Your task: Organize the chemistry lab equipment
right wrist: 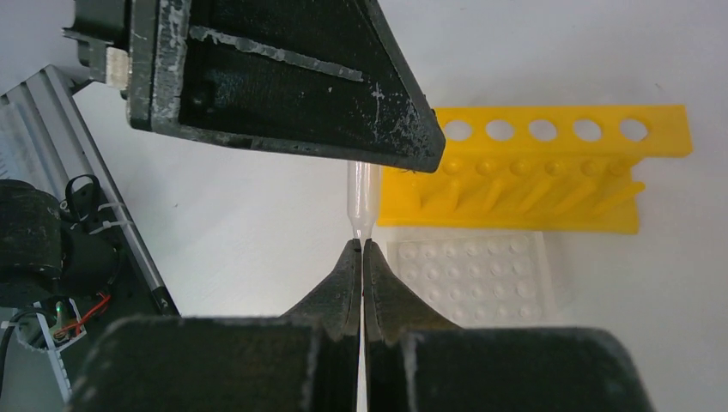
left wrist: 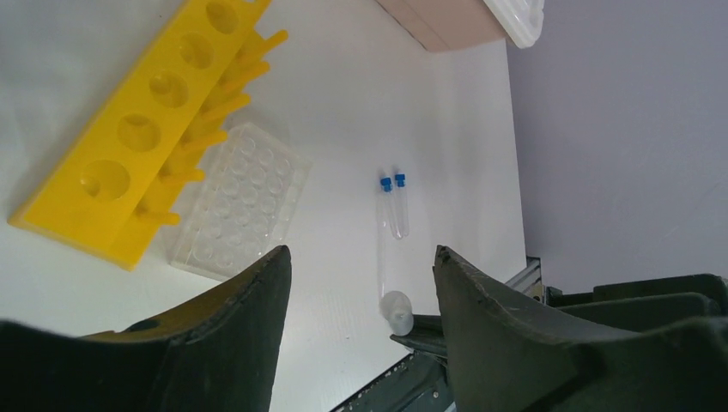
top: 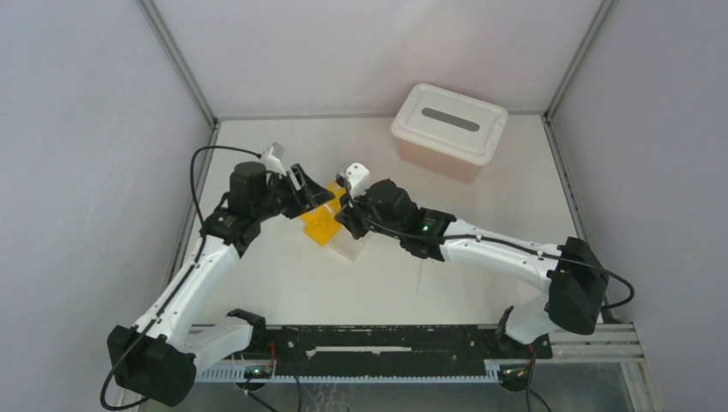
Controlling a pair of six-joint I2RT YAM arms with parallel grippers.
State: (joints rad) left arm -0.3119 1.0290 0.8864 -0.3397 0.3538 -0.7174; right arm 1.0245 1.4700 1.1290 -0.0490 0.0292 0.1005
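Pinching a thin clear dropper (right wrist: 361, 202) by its narrow tip, the right gripper (right wrist: 361, 245) has its jaws pressed tight together on it; the left gripper (left wrist: 360, 257) sits just beyond with its jaws apart and nothing clamped, one broad finger covering the dropper's far end in the right wrist view. It reads as a handover, or a re-grip, made in the air above the table (top: 283, 283), left of centre, right beside the yellow rack (right wrist: 532, 184) and the clear grid tray (right wrist: 481, 275).

The dropper's long axis runs straight out from the right fingertips, in line with them; the thin end is in the pinch and the wider body points away toward the left gripper (whether it lies level or tilts, I cannot tell; the top view hides it behind both wrists).

The next move looks delicate; the left jaws would need to straddle the wider body squarely and take hold before the right pair opens, or the dropper could swing and fall. Two blue-capped tubes (left wrist: 395, 202) lie loose on the table, side by side, not yet racked.
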